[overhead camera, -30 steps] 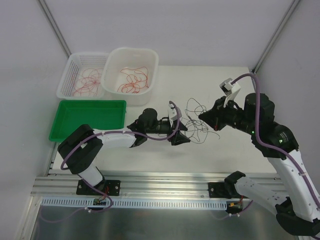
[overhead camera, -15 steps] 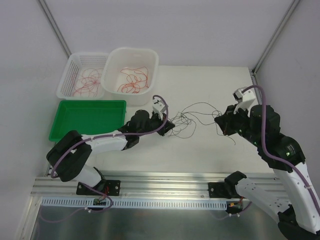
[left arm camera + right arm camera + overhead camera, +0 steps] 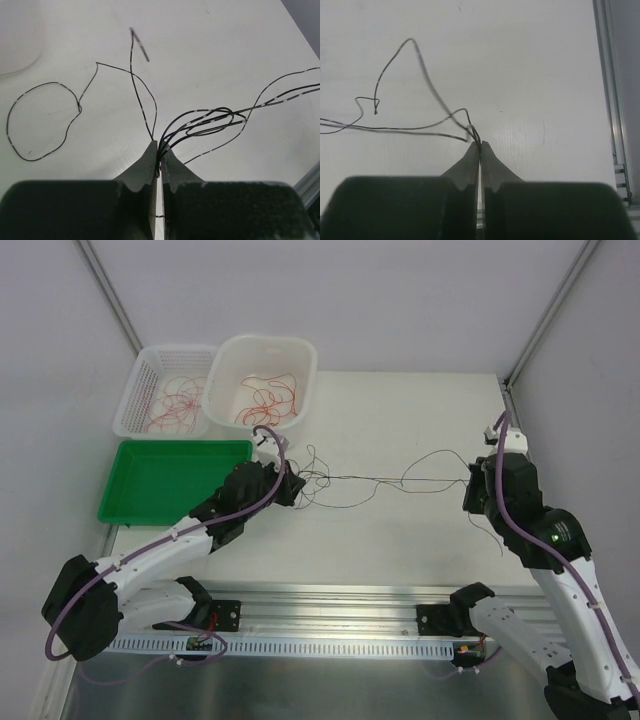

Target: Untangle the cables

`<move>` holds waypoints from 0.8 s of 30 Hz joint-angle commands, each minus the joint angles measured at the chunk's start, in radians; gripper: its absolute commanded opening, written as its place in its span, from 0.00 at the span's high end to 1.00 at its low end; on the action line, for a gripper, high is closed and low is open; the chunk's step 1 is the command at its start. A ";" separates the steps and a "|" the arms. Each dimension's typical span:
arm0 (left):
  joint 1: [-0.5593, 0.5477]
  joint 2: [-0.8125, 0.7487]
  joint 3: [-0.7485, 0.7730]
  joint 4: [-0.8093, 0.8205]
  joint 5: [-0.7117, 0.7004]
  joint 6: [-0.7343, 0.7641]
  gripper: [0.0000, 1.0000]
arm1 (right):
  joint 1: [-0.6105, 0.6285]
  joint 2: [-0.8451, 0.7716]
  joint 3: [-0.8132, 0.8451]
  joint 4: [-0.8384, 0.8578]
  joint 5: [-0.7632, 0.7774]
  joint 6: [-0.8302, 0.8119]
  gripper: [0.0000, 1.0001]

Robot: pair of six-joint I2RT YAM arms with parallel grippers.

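A bundle of thin black cables (image 3: 380,480) is stretched almost straight across the middle of the table between my two grippers. My left gripper (image 3: 293,485) is shut on its left end. In the left wrist view several black strands (image 3: 210,117) fan out from the pinched tips (image 3: 159,146), and one loose loop (image 3: 45,120) lies on the table to the left. My right gripper (image 3: 468,486) is shut on the right end. In the right wrist view the strands (image 3: 410,130) run off to the left from its tips (image 3: 480,145).
At the back left stand a white mesh basket (image 3: 130,400) and a white tub (image 3: 262,340), both holding red and orange wires. A green tray (image 3: 170,475) lies in front of them, beside the left arm. An aluminium rail (image 3: 320,605) runs along the near edge.
The left gripper shut on the tangle and drew back to the left. The right gripper pulled to the right. The loose tangle is now drawn out into a long line.
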 commanded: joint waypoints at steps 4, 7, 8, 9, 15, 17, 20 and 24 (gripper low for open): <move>0.062 -0.110 -0.029 -0.207 -0.191 -0.049 1.00 | -0.117 0.054 -0.046 -0.027 0.017 0.044 0.99; 0.068 -0.157 -0.035 -0.250 -0.206 -0.068 1.00 | -0.154 0.058 -0.099 -0.020 -0.041 0.057 0.99; 0.068 -0.163 -0.033 -0.259 -0.180 -0.055 1.00 | -0.156 0.061 -0.123 -0.008 -0.070 0.044 0.95; 0.068 -0.173 -0.032 -0.261 -0.156 -0.051 1.00 | -0.157 0.065 -0.132 0.000 -0.107 0.040 0.89; 0.048 -0.102 0.023 -0.251 0.135 0.015 1.00 | -0.109 0.097 -0.206 0.097 -0.437 0.007 0.51; 0.019 -0.072 0.060 -0.250 0.185 0.037 1.00 | -0.030 0.090 -0.214 0.144 -0.459 -0.021 0.43; -0.059 -0.007 0.108 -0.250 0.199 0.067 1.00 | 0.051 0.084 -0.209 0.199 -0.480 -0.044 0.33; -0.102 0.040 0.151 -0.250 0.223 0.040 1.00 | 0.129 0.096 -0.223 0.305 -0.573 -0.056 0.30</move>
